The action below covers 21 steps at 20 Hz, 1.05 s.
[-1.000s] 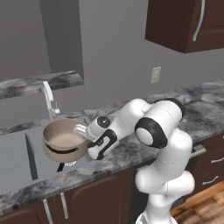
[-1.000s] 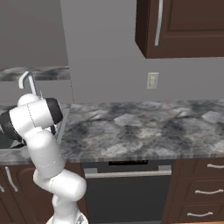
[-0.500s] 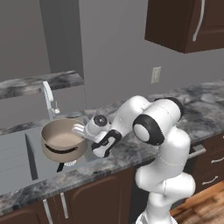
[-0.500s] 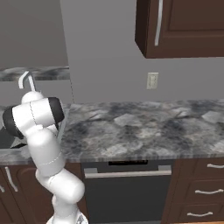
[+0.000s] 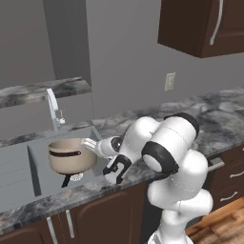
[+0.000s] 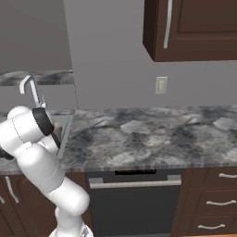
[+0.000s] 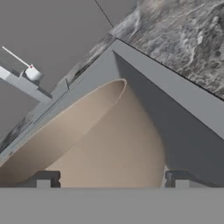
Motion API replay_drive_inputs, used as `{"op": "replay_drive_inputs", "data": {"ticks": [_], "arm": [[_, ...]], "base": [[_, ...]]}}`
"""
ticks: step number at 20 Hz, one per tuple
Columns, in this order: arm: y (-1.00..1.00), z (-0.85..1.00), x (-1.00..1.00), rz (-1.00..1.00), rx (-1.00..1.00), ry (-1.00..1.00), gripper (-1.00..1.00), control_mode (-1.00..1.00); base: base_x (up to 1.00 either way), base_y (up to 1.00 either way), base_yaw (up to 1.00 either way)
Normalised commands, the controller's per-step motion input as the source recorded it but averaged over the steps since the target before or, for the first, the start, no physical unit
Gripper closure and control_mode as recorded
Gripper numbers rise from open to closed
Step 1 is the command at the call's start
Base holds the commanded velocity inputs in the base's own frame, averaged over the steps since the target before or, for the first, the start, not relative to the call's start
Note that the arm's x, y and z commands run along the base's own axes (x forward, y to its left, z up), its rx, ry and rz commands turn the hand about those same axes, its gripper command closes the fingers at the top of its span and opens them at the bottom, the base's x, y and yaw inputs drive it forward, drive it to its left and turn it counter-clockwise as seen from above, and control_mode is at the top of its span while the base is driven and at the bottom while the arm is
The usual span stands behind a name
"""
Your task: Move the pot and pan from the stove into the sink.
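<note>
The beige pot [image 5: 71, 157] is tilted back inside the grey sink [image 5: 19, 177], with a dark band below its rim. A dark handle [image 5: 65, 180] pokes out under its front side. My gripper [image 5: 88, 142] is at the pot's right rim, reaching in from the counter side. In the hand view the outer wall of the pot [image 7: 100, 144] lies between my two fingertips [image 7: 43, 179], which stand far apart, so the gripper [image 7: 112, 180] is open. The sink wall [image 7: 175, 113] runs along the pot's right. The pan is mostly hidden under the pot, and the stove is out of view.
A thin silver faucet [image 5: 53, 107] rises behind the basin, and it also shows in the right base view as the faucet [image 6: 30, 90]. Marbled grey counter [image 6: 152, 134] stretches to the right. An oven front [image 6: 134, 199] and dark drawers sit below it, with a dark wall cabinet [image 5: 205, 26] above.
The pot has tipped back in the basin. My hand has shifted slightly beside it.
</note>
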Motion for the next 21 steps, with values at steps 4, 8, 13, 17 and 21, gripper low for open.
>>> {"op": "replay_drive_inputs", "data": {"ticks": [4, 8, 13, 17, 21], "arm": [[0.02, 1.0, 0.08, 0.0, 0.07, 0.01, -1.0, -1.0], [0.0, 0.09, 0.0, -0.02, 0.0, 0.01, -1.0, -1.0], [-0.01, 0.83, 0.14, 0.0, 0.09, 0.01, -1.0, -1.0], [-0.01, 1.0, 0.08, 0.0, 0.1, 0.02, -1.0, -1.0], [-0.06, 1.0, -0.08, 0.0, 0.06, 0.1, -1.0, -1.0]], "base": [[0.0, 0.0, 0.0], [0.0, 0.0, 0.0], [0.0, 0.0, 0.0], [0.0, 0.0, 0.0], [0.0, 0.0, 0.0]]}}
